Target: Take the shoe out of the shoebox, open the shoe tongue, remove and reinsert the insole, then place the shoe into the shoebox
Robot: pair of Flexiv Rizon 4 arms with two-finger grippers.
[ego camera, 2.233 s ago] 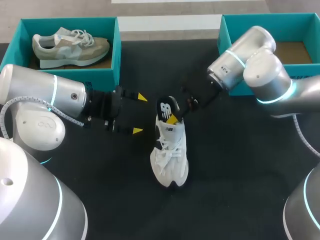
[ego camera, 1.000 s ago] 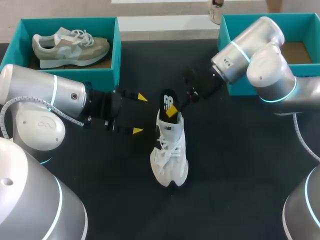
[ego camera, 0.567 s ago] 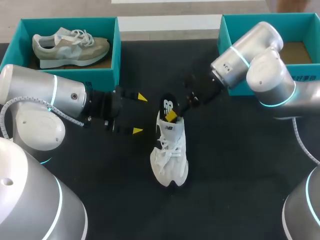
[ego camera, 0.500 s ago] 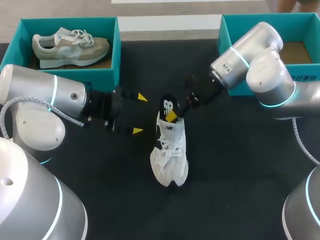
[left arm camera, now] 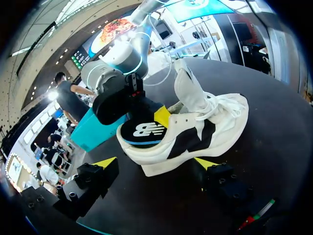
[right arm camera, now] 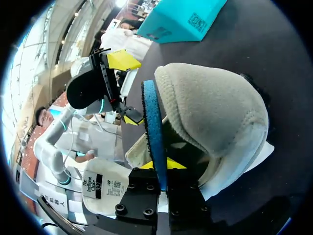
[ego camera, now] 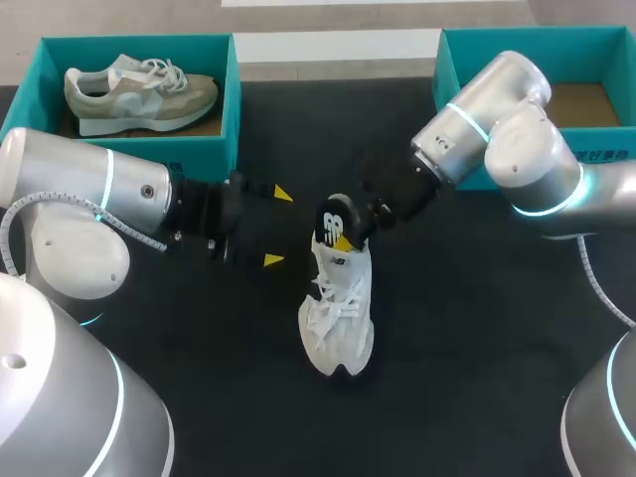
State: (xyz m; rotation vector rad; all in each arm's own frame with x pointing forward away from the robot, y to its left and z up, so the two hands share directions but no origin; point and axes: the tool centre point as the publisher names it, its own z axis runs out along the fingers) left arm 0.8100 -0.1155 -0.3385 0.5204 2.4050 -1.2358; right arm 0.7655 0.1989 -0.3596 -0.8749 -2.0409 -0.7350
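Observation:
A white shoe [ego camera: 338,303] lies on the black table, its toe toward me. Its black insole [ego camera: 335,219] sticks up out of the heel opening. My right gripper [ego camera: 348,237] is shut on that insole from the far right. In the right wrist view the insole's blue edge [right arm camera: 155,132] runs between the right gripper [right arm camera: 159,169], beside the shoe's grey heel collar [right arm camera: 215,107]. My left gripper [ego camera: 275,228] hangs open to the left of the heel, apart from the shoe. In the left wrist view the shoe [left arm camera: 205,132] and insole [left arm camera: 142,132] lie ahead of the left gripper [left arm camera: 156,162].
A teal shoebox [ego camera: 231,99] at the back left holds a grey-green sneaker [ego camera: 139,84]. A second teal shoebox [ego camera: 596,45] stands at the back right, partly behind my right arm, with bare cardboard showing inside.
My right gripper has barely moved with the insole, which still sticks up out of the heel. The shoe has shifted slightly. The left arm has kept still.

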